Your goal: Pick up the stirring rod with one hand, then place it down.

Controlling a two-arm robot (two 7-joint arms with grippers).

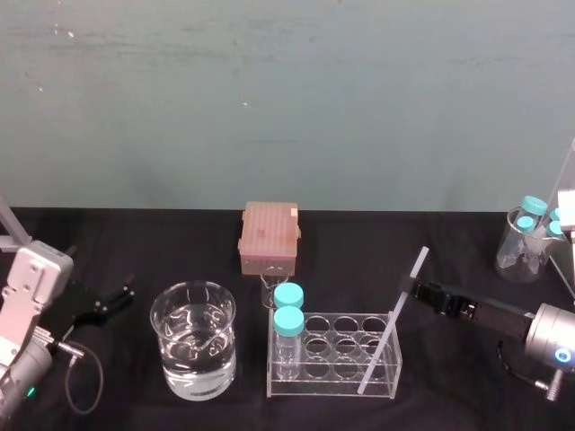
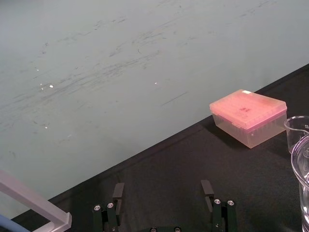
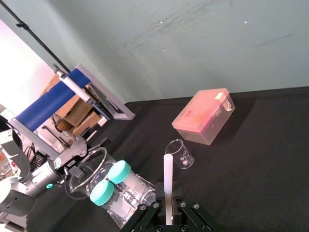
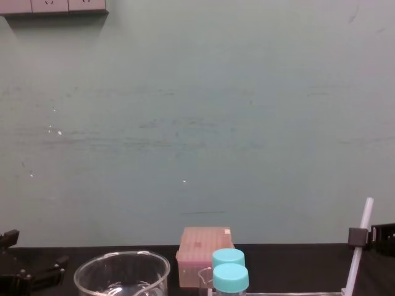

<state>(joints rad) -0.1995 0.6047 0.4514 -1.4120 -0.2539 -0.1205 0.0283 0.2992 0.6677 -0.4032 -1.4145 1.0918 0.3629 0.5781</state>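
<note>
The black table [image 1: 449,242] takes up most of what's in front of the robot. On it, towards the robot's left, stands a wide glass beaker [image 1: 193,350] partly filled with water. Just beside that is a clear rack [image 1: 332,388] with two blue-capped bottles [image 1: 288,323] in its left end. Behind the rack sits a pink lidded box [image 1: 269,237], with a small empty beaker [image 3: 180,153] between them.

The right gripper [image 1: 411,289] reaches in from the right with its fingers clamped on the stirring rod [image 1: 392,321], a little below the rod's top. The rod leans, top tipped to the right, with its lower end down at the rack's right end (which hole, I can't make out).

The left gripper [image 2: 162,191] sits low at the table's left side, fingers spread wide and holding nothing.
</note>
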